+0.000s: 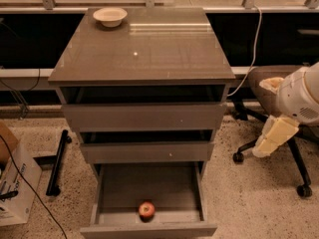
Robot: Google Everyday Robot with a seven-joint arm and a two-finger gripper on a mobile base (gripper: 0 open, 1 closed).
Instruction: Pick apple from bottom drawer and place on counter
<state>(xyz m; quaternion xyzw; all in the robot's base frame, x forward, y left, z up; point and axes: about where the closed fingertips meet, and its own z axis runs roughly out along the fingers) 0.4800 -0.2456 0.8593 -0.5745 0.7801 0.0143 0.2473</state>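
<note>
Presently, one cabinet (215,114) with three drawers stands at the centre. The top drawer (99,117) and middle drawer (147,152) each show a dark gap above the front. The bottom drawer (149,183) is pulled well out. One apple (146,210) lies inside it, near the front wall and about midway across. The counter (144,54) on top of the cabinet carries one white bowl (109,16) at its back left corner. One gripper (271,137) hangs to the right of the cabinet, level with the middle drawer and well apart from the apple. It is open. One office chair (297,163) stands behind it. One cardboard box (15,183) sits on the floor left of the cabinet.
</note>
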